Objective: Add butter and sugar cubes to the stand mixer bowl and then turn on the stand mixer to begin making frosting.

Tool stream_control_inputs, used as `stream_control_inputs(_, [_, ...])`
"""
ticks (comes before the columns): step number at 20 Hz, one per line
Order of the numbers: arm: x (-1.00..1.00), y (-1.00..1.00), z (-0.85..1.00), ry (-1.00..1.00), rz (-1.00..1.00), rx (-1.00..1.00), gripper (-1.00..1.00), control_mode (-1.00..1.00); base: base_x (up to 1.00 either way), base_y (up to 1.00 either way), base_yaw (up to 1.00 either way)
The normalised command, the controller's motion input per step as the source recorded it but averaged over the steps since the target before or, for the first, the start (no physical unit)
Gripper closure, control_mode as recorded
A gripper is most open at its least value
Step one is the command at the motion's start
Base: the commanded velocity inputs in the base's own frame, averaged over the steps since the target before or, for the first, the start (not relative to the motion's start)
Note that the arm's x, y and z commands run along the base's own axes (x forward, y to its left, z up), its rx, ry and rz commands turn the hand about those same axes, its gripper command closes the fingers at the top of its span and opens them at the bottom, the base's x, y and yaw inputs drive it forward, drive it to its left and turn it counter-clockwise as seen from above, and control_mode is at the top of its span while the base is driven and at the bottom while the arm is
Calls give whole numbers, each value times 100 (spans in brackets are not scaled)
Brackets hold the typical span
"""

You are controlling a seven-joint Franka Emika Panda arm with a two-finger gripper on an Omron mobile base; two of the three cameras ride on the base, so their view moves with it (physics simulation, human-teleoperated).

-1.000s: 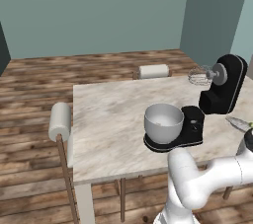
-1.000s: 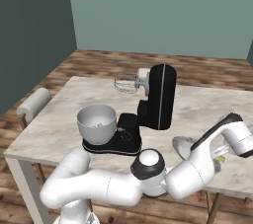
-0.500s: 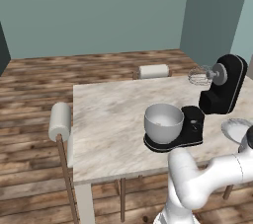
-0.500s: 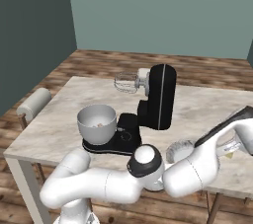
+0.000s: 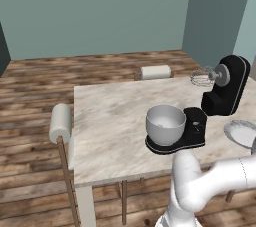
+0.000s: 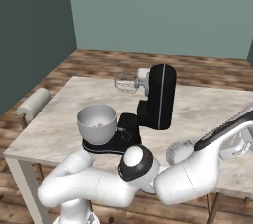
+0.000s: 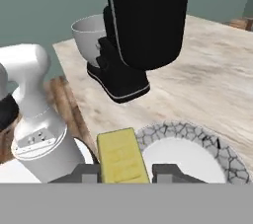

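My gripper (image 7: pixel 121 171) had its jaws clamped on the butter (image 7: pixel 120 156), one finger either side. The stick's long axis ran straight out ahead of me, over the plate (image 7: pixel 217 151) rim. It pointed roughly toward the stand mixer (image 7: pixel 143 25), with the stand mixer bowl (image 7: pixel 89 38) further off, up and left.

butter (image 7: pixel 122 158): near end cut off at the bottom of the hand view, between the finger tips
gripper (image 7: pixel 122 173): finger tips barely show; contact with the butter cannot be told
plate (image 7: pixel 225 156): right part runs past the picture's edge
stand mixer (image 7: pixel 143 18): head cut off at the top
stand mixer bowl (image 7: pixel 89 35): right side hidden behind the mixer; contents in the right base view too small to tell
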Motion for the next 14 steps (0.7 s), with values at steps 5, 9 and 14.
stream_control_inputs(5, [-95, 100, 57, -49, 0, -31, 100, -100, 0, 0, 0])
stream_control_inputs(9, [-79, 100, 36, -49, 0, -39, 100, -100, 0, 0, 0])
stream_control_inputs(14, [-60, 100, 35, -45, 0, -40, 100, -100, 0, 0, 0])
